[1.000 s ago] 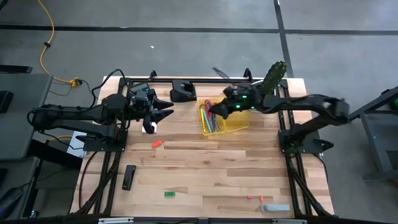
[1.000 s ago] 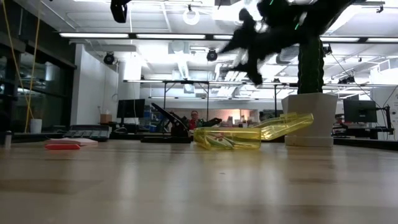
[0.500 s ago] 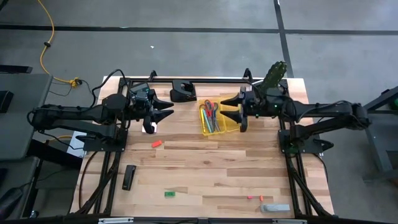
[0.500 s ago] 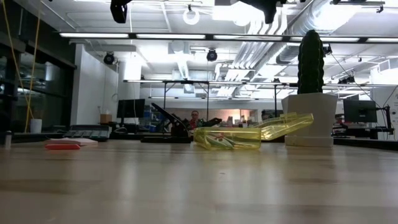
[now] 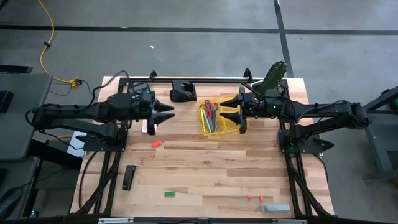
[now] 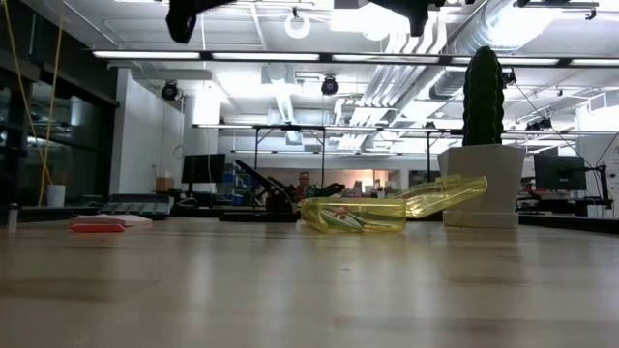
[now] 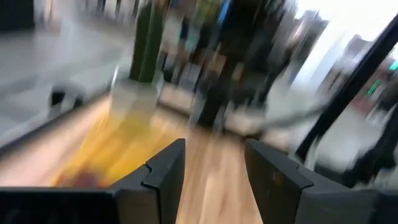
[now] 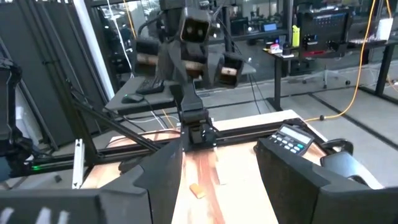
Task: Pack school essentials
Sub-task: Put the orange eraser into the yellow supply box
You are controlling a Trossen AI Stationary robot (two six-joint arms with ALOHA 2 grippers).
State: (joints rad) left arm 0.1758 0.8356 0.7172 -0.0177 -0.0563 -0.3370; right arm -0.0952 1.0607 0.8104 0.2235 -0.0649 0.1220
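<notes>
A yellow see-through case (image 5: pixel 232 124) lies on the far middle of the table, holding red- and blue-handled scissors (image 5: pixel 209 106) and pencils (image 5: pixel 212 123). My right gripper (image 5: pixel 229 111) hangs open just right of it, high above the table, pointing level toward my left arm. My left gripper (image 5: pixel 168 112) hangs open left of the case with nothing between its fingers (image 7: pixel 165 168). A pale pink pad (image 5: pixel 145 127) lies flat below it. A red eraser (image 5: pixel 157 144), a green eraser (image 5: pixel 168 194) and pink bits (image 5: pixel 250 197) lie loose on the table.
A black bar (image 5: pixel 129 177) lies near the left front. A calculator (image 8: pixel 289 138) and a black object (image 5: pixel 183 91) sit at the far edge. A cactus in a white pot (image 6: pixel 482 145) stands far right. A grey piece (image 5: pixel 275 208) lies at the front right.
My right gripper has risen from over the yellow case and drawn back toward the table's right edge, rolling its wrist as it went; it stays open. My left gripper has tipped up toward level without shifting place.
</notes>
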